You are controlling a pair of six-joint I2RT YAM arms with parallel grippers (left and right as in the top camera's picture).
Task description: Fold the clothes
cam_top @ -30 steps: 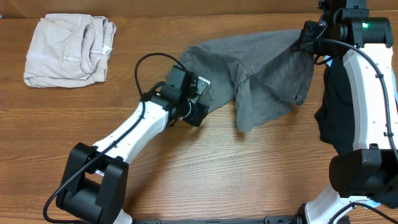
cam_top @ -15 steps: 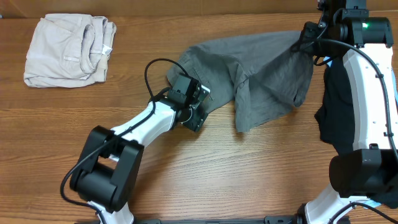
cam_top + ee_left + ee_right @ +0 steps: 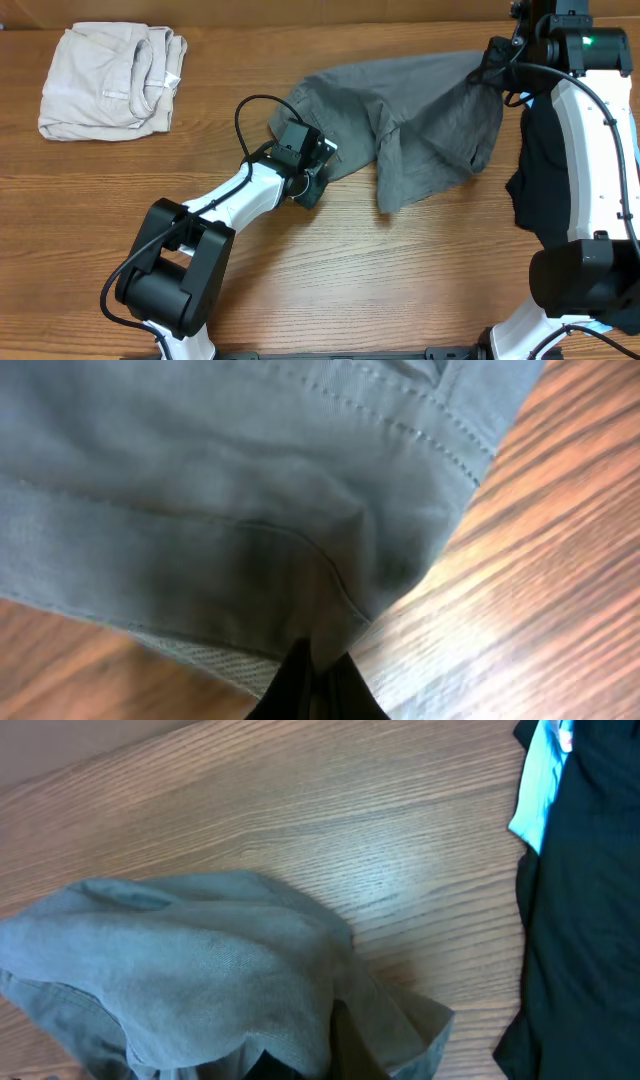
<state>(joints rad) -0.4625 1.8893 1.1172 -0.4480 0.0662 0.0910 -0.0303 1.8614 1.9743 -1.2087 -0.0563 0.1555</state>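
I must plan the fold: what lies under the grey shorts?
Bare wooden table shows around the grey shorts. The left gripper pinches their near-left edge, the right gripper a far corner; anything beneath the cloth is covered.

Counting three garments on one wooden table (image 3: 400, 290): one pair of grey shorts (image 3: 420, 120); one pale beige folded garment (image 3: 110, 80); one black garment (image 3: 535, 170); add one patch of light-blue cloth (image 3: 535, 790); two white-and-black arms, left arm (image 3: 240, 200) and right arm (image 3: 585, 150); two grippers, left gripper (image 3: 320, 170) and right gripper (image 3: 490, 62); looping black cables (image 3: 250, 105).
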